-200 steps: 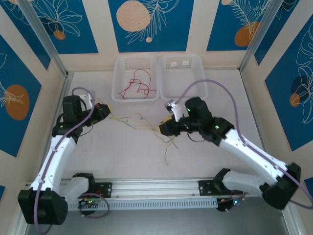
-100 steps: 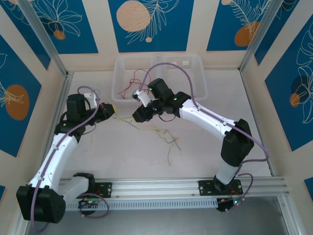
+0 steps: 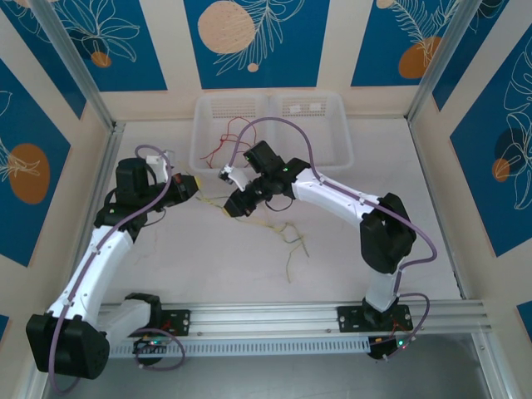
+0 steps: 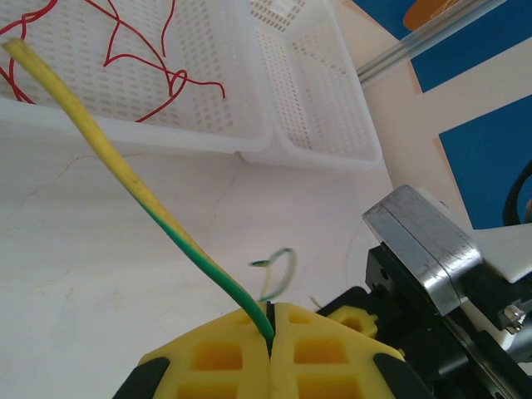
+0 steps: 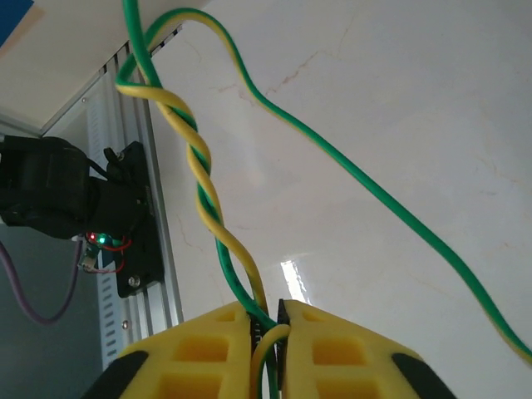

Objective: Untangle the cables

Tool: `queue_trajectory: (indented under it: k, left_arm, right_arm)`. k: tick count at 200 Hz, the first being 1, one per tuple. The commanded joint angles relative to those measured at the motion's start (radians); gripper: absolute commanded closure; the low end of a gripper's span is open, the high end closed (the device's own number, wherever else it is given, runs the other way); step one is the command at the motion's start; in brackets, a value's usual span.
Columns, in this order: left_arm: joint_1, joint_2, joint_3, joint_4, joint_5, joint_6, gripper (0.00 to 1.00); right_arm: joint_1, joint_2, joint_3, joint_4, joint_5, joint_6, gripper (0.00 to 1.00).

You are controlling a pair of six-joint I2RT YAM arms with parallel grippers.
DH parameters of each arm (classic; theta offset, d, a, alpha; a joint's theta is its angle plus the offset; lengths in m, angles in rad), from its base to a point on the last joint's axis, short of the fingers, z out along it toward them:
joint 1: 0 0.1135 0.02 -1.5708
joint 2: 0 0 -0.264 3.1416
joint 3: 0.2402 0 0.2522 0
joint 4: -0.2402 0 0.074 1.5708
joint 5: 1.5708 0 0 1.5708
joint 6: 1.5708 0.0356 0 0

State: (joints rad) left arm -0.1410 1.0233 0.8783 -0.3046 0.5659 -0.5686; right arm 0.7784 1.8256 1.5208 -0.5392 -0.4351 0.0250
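Still closing, the right gripper (image 5: 268, 320) pinches a twisted pair of yellow-green cables (image 5: 204, 179); the left gripper (image 4: 270, 324) is closed on one yellow-green strand (image 4: 125, 177). Over the last second the right gripper has swung left to sit near the left gripper, on the near side of the left basket (image 3: 197, 137) holding the red cables (image 3: 214, 152). Likely effect: slack between claws, twist still unseparated.

Top external: high, rear, looking down whole table (image 3: 208, 258). Wrist views: very close, grazing same table.

White perforated baskets (image 3: 328, 133), pale table (image 3: 191, 266)
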Motion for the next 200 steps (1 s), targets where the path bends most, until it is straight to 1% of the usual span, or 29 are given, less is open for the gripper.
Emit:
queue_trajectory:
  k: [1,10,18,25,33,37,43,51,79,91,99,106,117,124,131,142,147,160,191,200]
  left_arm:
    - [-0.014,-0.014,0.026,0.015,0.002,0.018,1.0]
    - [-0.014,-0.014,0.027,0.01,0.002,0.021,1.0]
    - [-0.014,-0.015,0.027,0.007,-0.001,0.022,1.0]
    - [-0.013,-0.017,0.029,0.006,-0.001,0.025,1.0]
    - [-0.014,-0.016,0.028,0.004,-0.002,0.028,1.0]
    - [-0.014,-0.017,0.028,0.004,-0.002,0.03,1.0]
    - [-0.013,-0.017,0.028,0.005,-0.002,0.03,1.0]
    - [-0.014,-0.015,0.027,0.007,-0.002,0.03,1.0]
    - [-0.014,-0.008,0.024,0.013,0.006,0.03,1.0]
    - [-0.014,-0.006,0.024,0.014,0.008,0.032,1.0]
    - [-0.014,-0.006,0.025,0.013,0.007,0.032,1.0]
    - [-0.014,-0.006,0.024,0.014,0.007,0.032,1.0]
    - [-0.013,-0.006,0.025,0.014,0.008,0.032,1.0]
    - [-0.014,-0.006,0.025,0.016,0.007,0.03,1.0]
    - [-0.014,-0.008,0.025,0.018,0.007,0.028,1.0]
    - [-0.014,-0.008,0.024,0.021,0.01,0.026,1.0]
    - [-0.015,-0.007,0.025,0.023,0.01,0.025,1.0]
    - [-0.014,-0.007,0.025,0.023,0.013,0.024,1.0]
    - [-0.015,-0.011,0.024,0.015,0.01,0.03,1.0]
    - [-0.015,-0.011,0.024,0.018,0.012,0.028,1.0]
  right_arm:
    - [-0.007,-0.015,0.021,0.021,-0.062,-0.005,0.96]
    - [-0.01,-0.024,0.011,0.033,-0.063,0.005,0.98]
    - [-0.011,-0.032,0.008,0.029,-0.068,0.008,0.96]
    - [-0.011,-0.037,0.008,0.02,-0.065,0.008,0.87]
    - [-0.011,-0.046,0.003,0.013,-0.057,0.013,0.69]
    - [-0.012,-0.052,0.0,0.014,-0.053,0.014,0.63]
    - [-0.011,-0.059,-0.008,0.013,-0.049,0.015,0.58]
    - [-0.012,-0.071,-0.021,0.018,-0.047,0.016,0.56]
    - [-0.024,-0.105,-0.056,0.035,-0.053,0.031,0.55]
    - [-0.029,-0.115,-0.064,0.036,-0.055,0.034,0.57]
    - [-0.032,-0.12,-0.071,0.043,-0.066,0.035,0.65]
    - [-0.036,-0.121,-0.075,0.045,-0.08,0.036,0.71]
    - [-0.037,-0.117,-0.076,0.046,-0.101,0.035,0.87]
    - [-0.035,-0.112,-0.077,0.051,-0.107,0.036,0.89]
    - [-0.032,-0.105,-0.078,0.054,-0.109,0.036,0.85]
    - [-0.026,-0.087,-0.073,0.052,-0.081,0.041,0.66]
    - [-0.023,-0.079,-0.069,0.048,-0.067,0.041,0.62]
    - [-0.018,-0.063,-0.061,0.04,-0.056,0.035,0.59]
    - [-0.016,-0.058,-0.052,0.042,-0.08,0.027,0.6]
    - [-0.013,-0.058,-0.053,0.038,-0.081,0.02,0.58]
